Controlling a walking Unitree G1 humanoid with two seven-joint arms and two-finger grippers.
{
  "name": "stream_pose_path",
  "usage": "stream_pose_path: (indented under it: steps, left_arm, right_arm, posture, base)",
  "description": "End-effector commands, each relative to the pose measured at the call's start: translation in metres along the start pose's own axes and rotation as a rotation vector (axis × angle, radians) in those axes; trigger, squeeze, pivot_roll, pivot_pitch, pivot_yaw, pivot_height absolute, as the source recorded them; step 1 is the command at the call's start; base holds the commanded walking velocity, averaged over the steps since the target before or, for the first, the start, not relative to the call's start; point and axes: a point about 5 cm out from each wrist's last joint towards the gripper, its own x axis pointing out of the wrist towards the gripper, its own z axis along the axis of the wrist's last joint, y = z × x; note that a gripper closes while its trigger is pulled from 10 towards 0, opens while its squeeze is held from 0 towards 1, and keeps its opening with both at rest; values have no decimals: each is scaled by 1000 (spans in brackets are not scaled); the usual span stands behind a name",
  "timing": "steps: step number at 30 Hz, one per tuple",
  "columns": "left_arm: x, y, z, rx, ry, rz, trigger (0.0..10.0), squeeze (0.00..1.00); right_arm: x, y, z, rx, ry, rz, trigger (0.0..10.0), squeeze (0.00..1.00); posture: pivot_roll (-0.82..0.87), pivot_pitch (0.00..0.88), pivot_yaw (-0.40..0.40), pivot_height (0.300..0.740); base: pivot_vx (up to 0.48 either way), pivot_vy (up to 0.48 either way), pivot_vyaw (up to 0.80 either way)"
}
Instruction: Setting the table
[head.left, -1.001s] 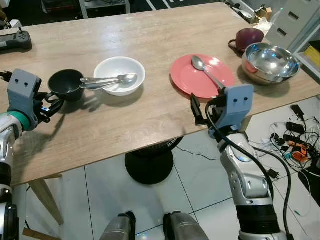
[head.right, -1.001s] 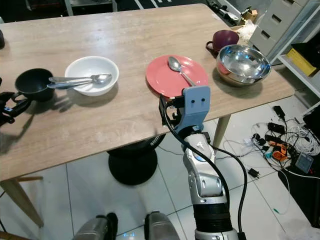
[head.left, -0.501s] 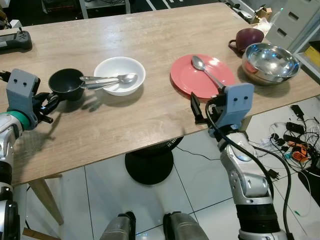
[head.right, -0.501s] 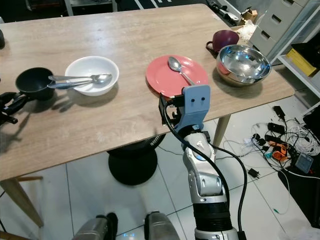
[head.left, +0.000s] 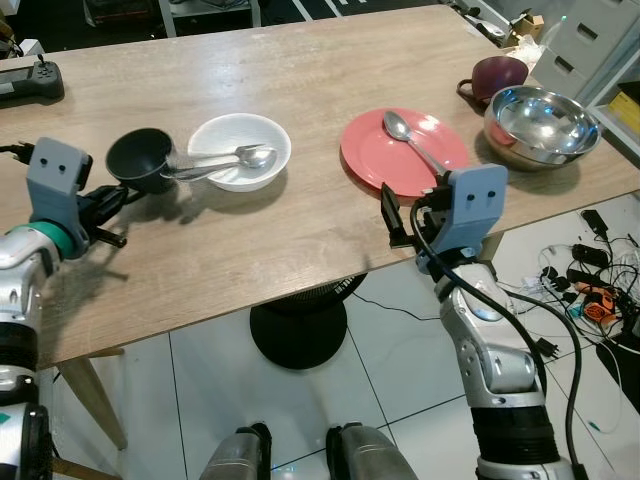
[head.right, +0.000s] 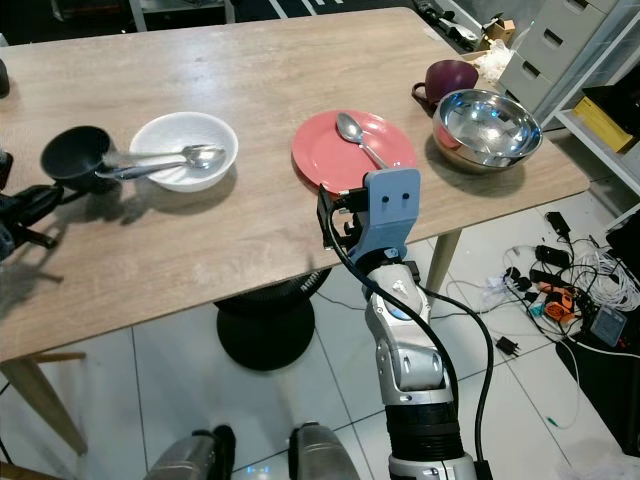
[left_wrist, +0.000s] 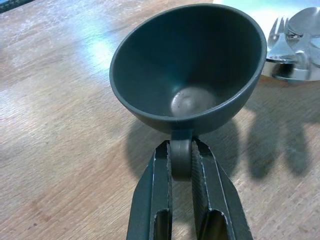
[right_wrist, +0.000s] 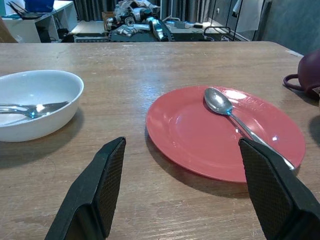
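Left gripper (left_wrist: 181, 165) is clamped on the handle of the black cup (head.left: 142, 160), tilted and lifted just beside the white bowl (head.left: 240, 150); cup extends straight ahead of the fingers; right gripper (right_wrist: 182, 190) hangs wide open, empty, before the red plate (right_wrist: 225, 131).

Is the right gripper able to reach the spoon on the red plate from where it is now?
Probably yes. The right gripper is open at the table edge, facing the red plate; nothing stands between it and the spoon.

Purple mug (head.left: 497, 76) partly hidden behind steel bowl (head.left: 541, 124)
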Motion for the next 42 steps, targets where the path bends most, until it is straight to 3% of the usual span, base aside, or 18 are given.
stream_pose_path:
  steps: [1, 3, 6, 11, 13, 14, 16, 18, 20, 24, 25, 27, 29, 32, 34, 36, 38, 42]
  left_arm:
    - [-1, -1, -5, -6, 11, 26, 10000, 0]
    - [-1, 0, -5, 5, 12, 55, 10000, 0]
    - [-6, 10, 8, 44, -41, 211, 10000, 0]
    - [-14, 8, 12, 72, -42, 263, 10000, 0]
    - [-24, 1, 18, 95, -51, 280, 10000, 0]
    - [-33, -10, 25, 116, -56, 240, 10000, 0]
    - [-33, -10, 25, 116, -56, 240, 10000, 0]
    - [-42, -39, 60, 207, -138, 111, 10000, 0]
    - [-42, -39, 60, 207, -138, 111, 10000, 0]
    - [-44, -56, 82, 250, -203, 67, 10000, 0]
    - [-45, -68, 89, 263, -232, 28, 10000, 0]
    - [-45, -68, 89, 263, -232, 28, 10000, 0]
    - [-45, -89, 98, 261, -273, -35, 10000, 0]
    - [-41, -95, 96, 242, -273, -32, 10000, 0]
    - [-32, -108, 85, 163, -254, 32, 10000, 0]
    - [-32, -108, 85, 163, -254, 32, 10000, 0]
    - [-30, -124, 76, 116, -240, 72, 10000, 0]
    - [-34, -133, 71, 85, -228, 70, 10000, 0]
  right_arm:
    - [0, -2, -2, 5, 5, -14, 10000, 0]
    - [0, -3, -2, 4, 5, -16, 10000, 0]
    - [-2, -4, -2, 4, 4, -19, 10000, 0]
    - [-3, -4, -3, 4, 4, -21, 10000, 0]
    - [-4, -4, -3, 5, 4, -22, 10000, 0]
    - [-5, -4, -3, 7, 5, -18, 10000, 0]
    - [-5, -4, -3, 7, 5, -18, 10000, 0]
    - [-2, -2, -1, 13, -8, -10, 10000, 0]
    - [-2, -2, -1, 13, -8, -10, 10000, 0]
    - [0, -1, 0, 17, -18, -11, 10000, 0]
    - [0, 0, 1, 18, -21, -14, 10000, 0]
    - [0, 0, 1, 18, -21, -14, 10000, 0]
    - [-2, -1, 0, 18, -20, -18, 10000, 0]
    - [-3, -1, -2, 18, -18, -20, 10000, 0]
    - [-4, 0, -3, 17, -17, -29, 10000, 0]
    - [-4, 0, -3, 17, -17, -29, 10000, 0]
    - [-5, 0, -4, 13, -16, -38, 10000, 0]
    - [-6, -1, -5, 9, -16, -50, 10000, 0]
  posture:
    - [-140, 69, 14, 740]
    - [-140, 69, 14, 740]
    - [-137, 66, 23, 740]
    - [-127, 65, 27, 740]
    - [-114, 64, 20, 740]
    - [-104, 62, 14, 740]
    - [-104, 62, 14, 740]
    - [-84, 49, 23, 740]
    - [-84, 49, 23, 740]
    - [-87, 42, 33, 740]
    - [-87, 37, 36, 740]
    - [-87, 37, 36, 740]
    - [-87, 33, 36, 740]
    - [-89, 29, 37, 740]
    - [-98, 26, 38, 740]
    - [-98, 26, 38, 740]
    - [-110, 27, 44, 740]
    - [-111, 30, 47, 740]
  base:
    - [0, 0, 0]
    - [0, 0, 0]
    - [0, 0, 0]
    - [0, 0, 0]
    - [0, 0, 0]
    - [0, 0, 0]
    - [0, 0, 0]
    - [0, 0, 0]
    - [0, 0, 0]
    - [0, 0, 0]
    - [0, 0, 0]
    - [0, 0, 0]
    - [0, 0, 0]
    - [0, 0, 0]
    - [0, 0, 0]
    - [0, 0, 0]
    - [0, 0, 0]
    - [0, 0, 0]
